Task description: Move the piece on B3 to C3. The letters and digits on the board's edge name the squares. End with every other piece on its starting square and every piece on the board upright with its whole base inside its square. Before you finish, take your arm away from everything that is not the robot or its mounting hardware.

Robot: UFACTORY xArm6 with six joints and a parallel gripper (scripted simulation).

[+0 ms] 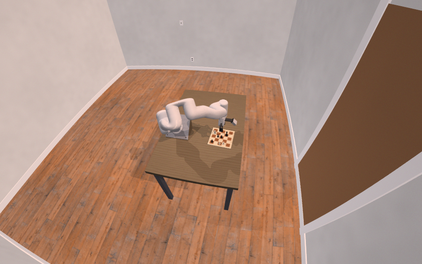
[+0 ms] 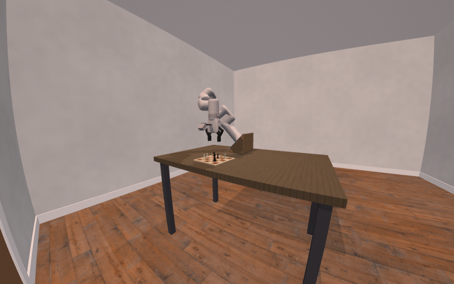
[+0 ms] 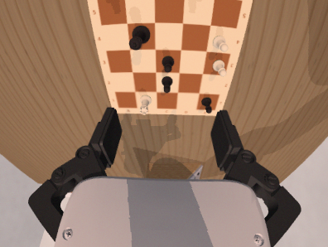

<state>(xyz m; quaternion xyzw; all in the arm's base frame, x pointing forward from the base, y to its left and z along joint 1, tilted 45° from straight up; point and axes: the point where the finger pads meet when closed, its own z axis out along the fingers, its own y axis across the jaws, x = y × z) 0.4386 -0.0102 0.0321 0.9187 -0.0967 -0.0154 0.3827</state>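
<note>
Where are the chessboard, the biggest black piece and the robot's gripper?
Chessboard point(image 3: 140, 16): wrist view, a pale square.
Biggest black piece point(image 3: 137, 36): wrist view, its body.
Gripper point(image 3: 166, 131): wrist view, midway between its open fingertips.

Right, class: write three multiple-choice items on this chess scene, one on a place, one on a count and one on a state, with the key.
1. Where is the gripper? A touching a piece; B raised above the chessboard; C lying on it.
2. How many black pieces stand on the board? A two; B four; C six.
3. The gripper is: A open, empty; B shut on a pawn; C shut, empty.
Key: B, it hangs clear over the board; B, four dark pieces show; A, fingers spread, nothing between.
</note>
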